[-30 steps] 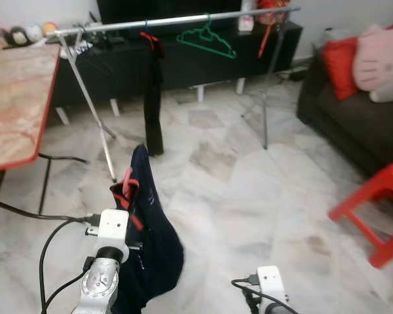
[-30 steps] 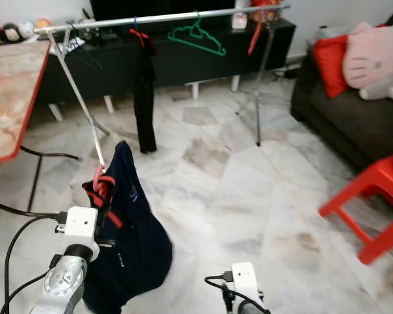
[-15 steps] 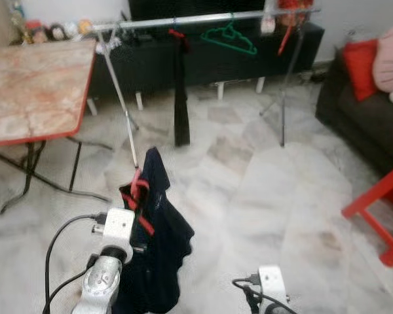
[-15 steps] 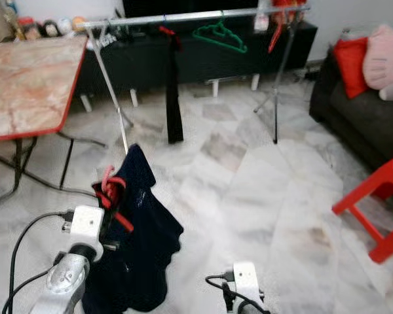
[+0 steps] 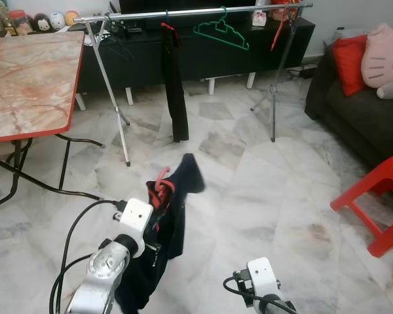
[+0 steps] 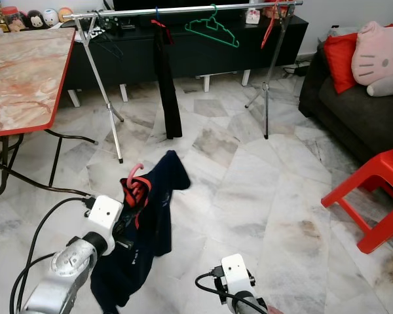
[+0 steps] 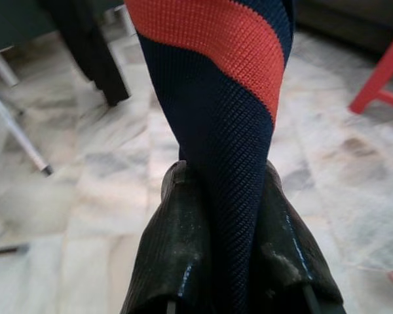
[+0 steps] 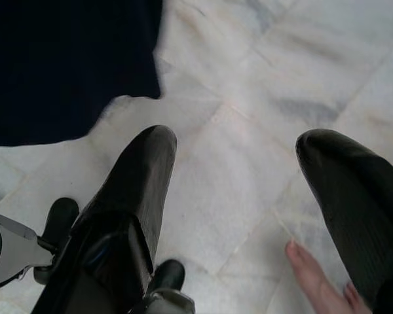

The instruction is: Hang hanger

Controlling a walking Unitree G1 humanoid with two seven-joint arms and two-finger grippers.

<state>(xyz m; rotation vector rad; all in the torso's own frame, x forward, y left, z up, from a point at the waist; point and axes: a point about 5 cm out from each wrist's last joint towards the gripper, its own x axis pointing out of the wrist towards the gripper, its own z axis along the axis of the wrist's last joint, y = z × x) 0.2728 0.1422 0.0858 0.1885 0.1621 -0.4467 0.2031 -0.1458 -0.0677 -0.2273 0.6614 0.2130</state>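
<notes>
Across the marble floor [image 5: 281,190] stands the clothes rack [image 5: 183,13], the target for hanging. The left gripper [image 7: 223,261] is clamped on the navy shirt [image 5: 164,242] draped over the red hanger [image 5: 158,186], held low, well short of the rail. The right gripper [image 8: 249,196] hangs spread wide, idle.

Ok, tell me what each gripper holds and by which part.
Left gripper is shut on the navy garment with red trim, pinching a fold of fabric by its red plastic hanger. Right gripper is open, holding nothing.

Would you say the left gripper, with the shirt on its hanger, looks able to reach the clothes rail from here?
Probably not yet: the left gripper holds the hanger low, and open floor separates it from the rail.
</notes>
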